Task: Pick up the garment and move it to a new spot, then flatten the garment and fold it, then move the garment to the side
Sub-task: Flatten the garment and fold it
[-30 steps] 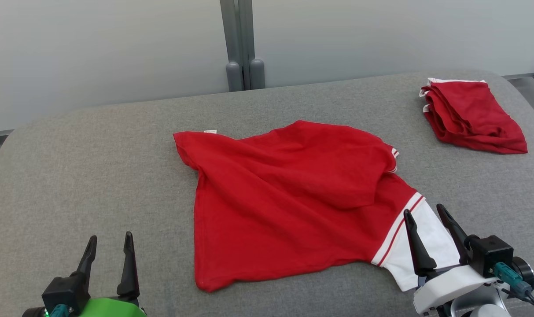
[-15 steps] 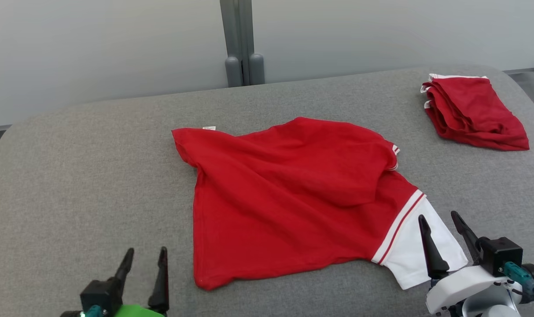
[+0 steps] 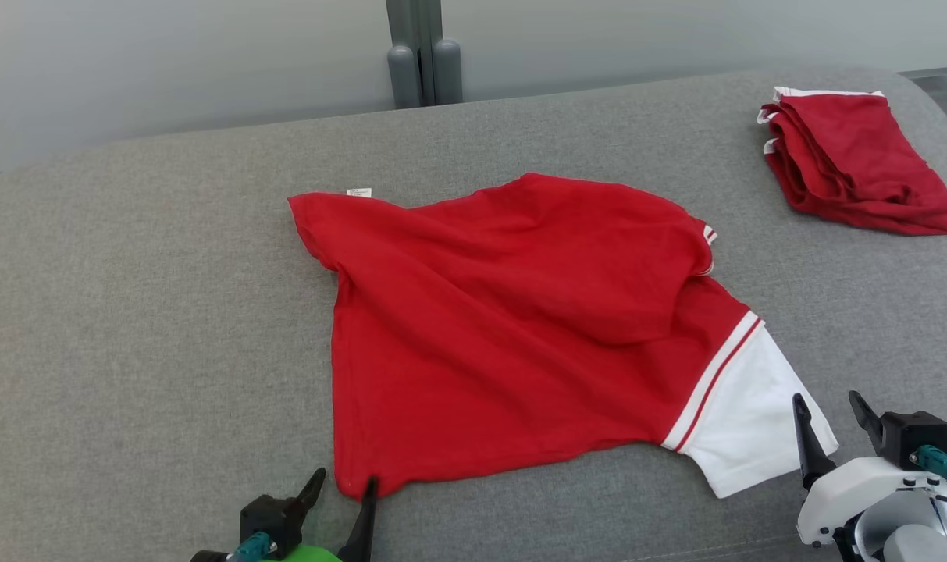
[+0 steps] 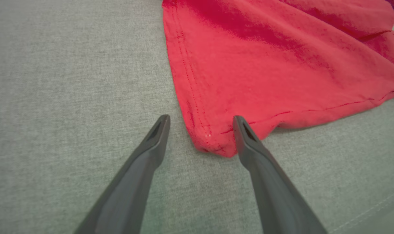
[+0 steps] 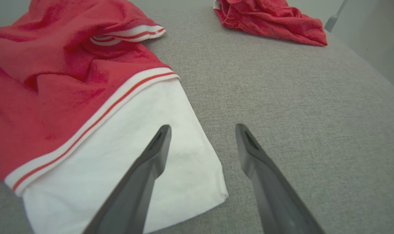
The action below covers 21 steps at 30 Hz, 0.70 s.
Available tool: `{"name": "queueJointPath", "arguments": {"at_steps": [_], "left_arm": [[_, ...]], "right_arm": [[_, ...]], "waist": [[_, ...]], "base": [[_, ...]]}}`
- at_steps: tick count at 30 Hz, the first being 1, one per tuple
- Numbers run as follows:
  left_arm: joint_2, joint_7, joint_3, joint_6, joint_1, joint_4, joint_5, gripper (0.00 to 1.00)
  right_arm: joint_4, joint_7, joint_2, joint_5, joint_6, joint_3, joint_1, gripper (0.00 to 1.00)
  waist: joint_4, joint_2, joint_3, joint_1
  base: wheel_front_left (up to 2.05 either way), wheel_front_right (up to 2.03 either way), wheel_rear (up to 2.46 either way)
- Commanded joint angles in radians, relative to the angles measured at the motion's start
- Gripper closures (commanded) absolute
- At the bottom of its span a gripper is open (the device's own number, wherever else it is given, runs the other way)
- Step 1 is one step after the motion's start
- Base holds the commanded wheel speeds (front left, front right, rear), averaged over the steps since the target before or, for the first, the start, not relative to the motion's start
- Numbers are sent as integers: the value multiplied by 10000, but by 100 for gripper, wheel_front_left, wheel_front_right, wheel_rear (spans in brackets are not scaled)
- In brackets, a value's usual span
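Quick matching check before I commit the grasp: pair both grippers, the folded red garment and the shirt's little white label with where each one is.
Column one:
1. left gripper
2. right gripper
3. folded red garment
4. white label

Column two:
A. far right on the grey surface
B. open, over the white sleeve's outer edge
C. at the far left corner of the spread red shirt
D. open, straddling the shirt's near red corner

Pairs: 1-D, 2-B, 3-A, 4-C.
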Motion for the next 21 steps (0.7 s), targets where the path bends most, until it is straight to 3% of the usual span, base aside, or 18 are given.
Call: {"name": "queueJointPath", "arguments": {"at_steps": [1,13,14,15,16,17,21], "left_arm": [[-22,-85,-66,-23,-227,201,-71,0],[-107,-281,-602,-36,-877,1371,-364,0],[-112,-288,-633,-37,-898,1392,-399,10],[-115,-292,-664,-38,-920,1412,-458,51],[-124,-307,-698,-40,-942,1398,-538,87],[-137,-321,-746,-41,-946,1344,-655,100],[-145,-358,-833,-41,-865,973,-1048,100]], "right_arm": [[320,-84,-67,100,0,-20,-209,0],[2731,-190,60,402,0,188,-1108,0],[2906,-190,95,463,0,271,-1149,57],[3043,-186,129,539,0,369,-1188,88],[3111,-185,167,659,3,466,-1243,100],[3109,-186,173,769,2,532,-1270,100],[2403,-222,136,1014,2,647,-1047,100]], "waist": [[0,0,234,0],[68,0,626,0],[77,0,625,0],[88,0,620,0],[100,0,605,0],[111,0,585,0],[126,0,476,0]], "base": [[0,0,0],[0,0,0],[0,0,0],[0,0,0],[0,0,0],[0,0,0],[0,0,0]]}}
